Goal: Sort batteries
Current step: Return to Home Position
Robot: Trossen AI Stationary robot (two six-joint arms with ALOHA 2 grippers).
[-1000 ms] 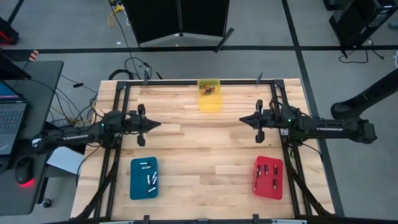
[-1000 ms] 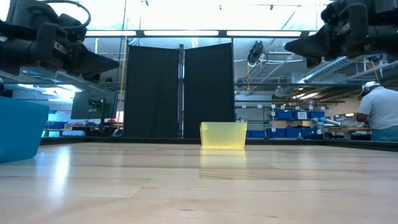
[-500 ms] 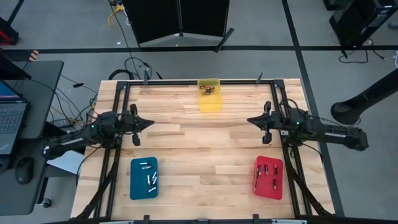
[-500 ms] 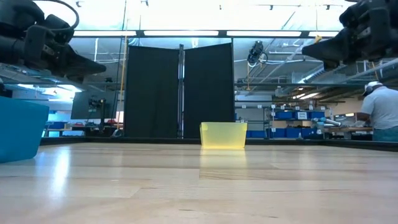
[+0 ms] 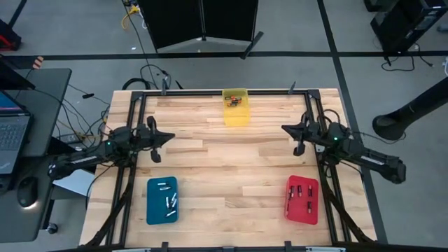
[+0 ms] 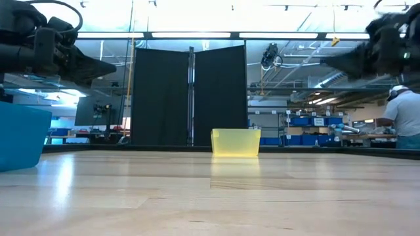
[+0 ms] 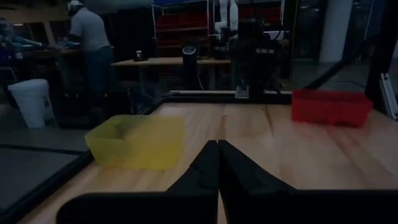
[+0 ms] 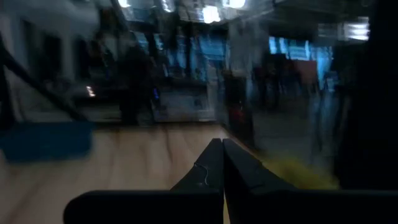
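I judge the sorting itself finished: the batteries (image 5: 169, 203) all lie in trays and I see none loose on the surface (image 5: 231, 161), so the step in hand is bringing both arms back to rest.

The left hand (image 5: 166, 136) hangs above the boards to the left arm's side of the yellow tray (image 5: 238, 117), fingers pressed together and carrying nothing. The right hand (image 5: 287, 129) mirrors it on the yellow tray's other side, also closed and empty. The next move, as I see it, calls only for a slow fold back toward each arm's base. The hands should stay high enough to clear the tray walls, with no grasp needed.

The yellow tray is thin, translucent plastic with straight walls, holding a few orange-tinted cells. Across the surface from it on the left arm's side sits the blue tray (image 5: 154, 211), opaque and glossy, with small silvery metal cylinders scattered at angles. Opposite that, on the right arm's side, the red tray (image 5: 302, 215) holds dark cells lying roughly parallel. The surface is pale planked wood with a slight sheen.
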